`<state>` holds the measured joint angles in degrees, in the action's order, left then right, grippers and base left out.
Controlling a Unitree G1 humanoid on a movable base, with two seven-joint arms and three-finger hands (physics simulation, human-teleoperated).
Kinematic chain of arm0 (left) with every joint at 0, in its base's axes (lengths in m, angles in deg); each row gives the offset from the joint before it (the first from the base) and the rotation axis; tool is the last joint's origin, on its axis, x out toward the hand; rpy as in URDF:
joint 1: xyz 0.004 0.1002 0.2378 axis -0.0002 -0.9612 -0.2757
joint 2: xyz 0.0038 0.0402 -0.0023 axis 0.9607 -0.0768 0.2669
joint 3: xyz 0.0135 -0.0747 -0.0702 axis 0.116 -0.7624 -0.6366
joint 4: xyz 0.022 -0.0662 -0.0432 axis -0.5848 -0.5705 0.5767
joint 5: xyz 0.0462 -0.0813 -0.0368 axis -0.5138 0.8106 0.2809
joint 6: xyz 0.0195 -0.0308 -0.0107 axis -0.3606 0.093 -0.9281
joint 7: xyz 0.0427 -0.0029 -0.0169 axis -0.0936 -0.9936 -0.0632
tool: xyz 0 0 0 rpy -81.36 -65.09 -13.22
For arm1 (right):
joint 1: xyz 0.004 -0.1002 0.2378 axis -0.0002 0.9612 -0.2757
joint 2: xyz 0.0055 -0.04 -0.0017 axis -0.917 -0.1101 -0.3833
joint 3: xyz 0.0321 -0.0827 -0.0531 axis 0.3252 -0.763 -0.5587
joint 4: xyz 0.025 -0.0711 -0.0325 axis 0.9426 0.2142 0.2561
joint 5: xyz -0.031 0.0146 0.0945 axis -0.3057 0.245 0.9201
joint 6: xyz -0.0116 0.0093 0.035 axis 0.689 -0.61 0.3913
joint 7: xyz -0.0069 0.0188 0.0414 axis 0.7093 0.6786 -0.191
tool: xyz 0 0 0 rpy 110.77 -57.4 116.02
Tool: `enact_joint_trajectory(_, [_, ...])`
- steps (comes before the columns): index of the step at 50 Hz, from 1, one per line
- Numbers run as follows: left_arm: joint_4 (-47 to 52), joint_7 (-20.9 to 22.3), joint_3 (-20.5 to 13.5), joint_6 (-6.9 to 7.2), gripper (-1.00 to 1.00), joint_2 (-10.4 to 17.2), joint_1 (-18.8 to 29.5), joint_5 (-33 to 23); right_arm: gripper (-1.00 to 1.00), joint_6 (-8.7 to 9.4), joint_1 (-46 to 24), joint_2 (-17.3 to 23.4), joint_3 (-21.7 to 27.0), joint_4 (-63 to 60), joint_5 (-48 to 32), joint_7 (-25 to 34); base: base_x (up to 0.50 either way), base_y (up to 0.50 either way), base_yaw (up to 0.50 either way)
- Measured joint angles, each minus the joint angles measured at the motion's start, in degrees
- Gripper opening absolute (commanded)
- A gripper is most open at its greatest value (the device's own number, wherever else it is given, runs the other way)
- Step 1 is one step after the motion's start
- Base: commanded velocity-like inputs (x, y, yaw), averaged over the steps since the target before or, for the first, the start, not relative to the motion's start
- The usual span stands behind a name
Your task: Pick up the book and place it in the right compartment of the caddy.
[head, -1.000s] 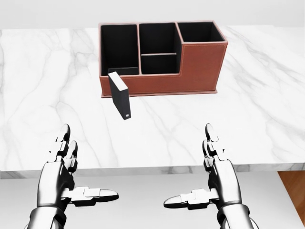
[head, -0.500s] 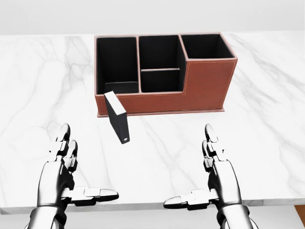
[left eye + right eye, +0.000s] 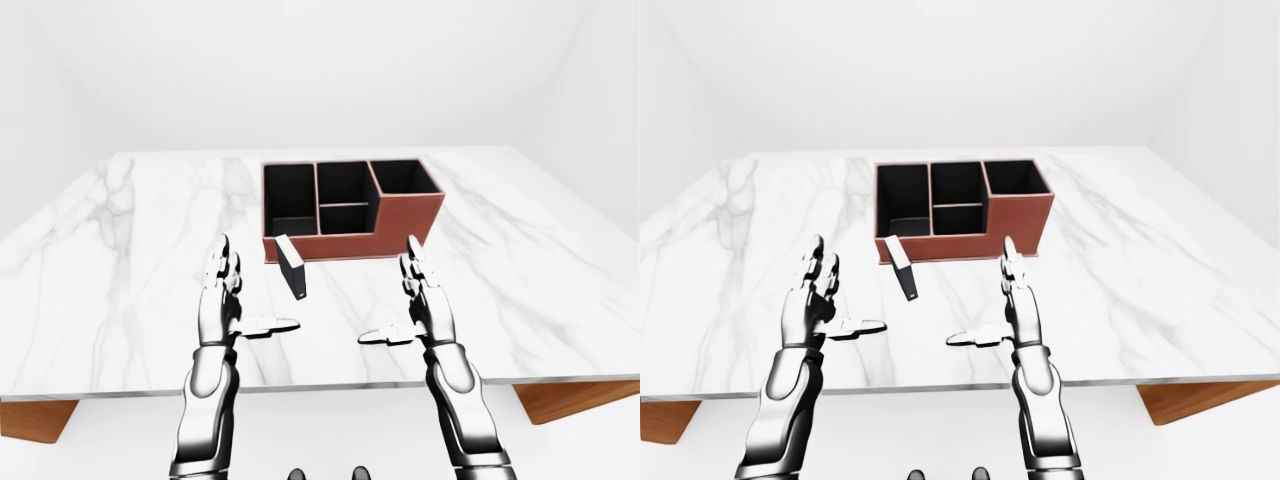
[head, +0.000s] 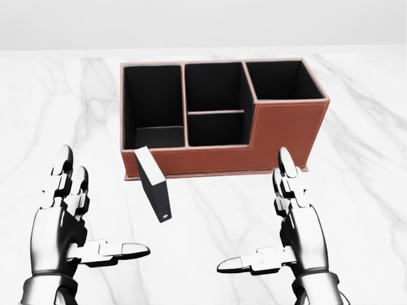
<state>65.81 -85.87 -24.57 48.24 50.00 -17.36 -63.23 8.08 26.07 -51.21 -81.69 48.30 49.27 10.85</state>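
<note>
The book (image 4: 153,192) stands tilted on the marble worktop (image 4: 362,190), just below the caddy (image 4: 222,121) in the head view. It lies between the left hand (image 4: 67,232) and right hand (image 4: 289,235), touching neither; both hands are spread wide and empty.

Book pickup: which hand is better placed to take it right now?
Probably the left hand. In the head view the book stands on the table, left of centre, nearer the left hand's open fingers than the right hand, which is also open.
</note>
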Motion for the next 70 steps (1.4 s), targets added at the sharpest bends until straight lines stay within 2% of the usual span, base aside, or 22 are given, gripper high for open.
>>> enact_joint_trajectory(10, [2.43, -0.17, -0.03, -1.56, 1.0, -0.15, -0.49, 0.81, 1.0, 0.0, 0.29, -0.03, -0.19, -1.37, 0.08, 0.21, 0.26, 0.0, 0.0])
enact_joint_trajectory(19, [3.21, -0.22, -0.03, -2.27, 1.0, -0.16, -0.6, 1.16, 1.0, 0.0, 0.52, -0.09, -0.39, -2.24, 0.09, 0.32, 0.25, 0.0, 0.0])
enact_joint_trajectory(44, [3.82, -0.2, -0.05, -2.42, 1.0, -0.19, -0.75, 1.49, 1.0, 0.0, 0.88, -0.13, -0.7, -2.63, 0.16, 0.47, 0.25, 0.0, 0.0])
enact_joint_trajectory(70, [3.73, -0.09, 0.07, -2.3, 1.0, -0.18, -0.7, 1.65, 1.0, 0.0, 1.71, -0.25, -2.04, -3.63, 0.7, 2.48, 0.0, 0.0, 0.0])
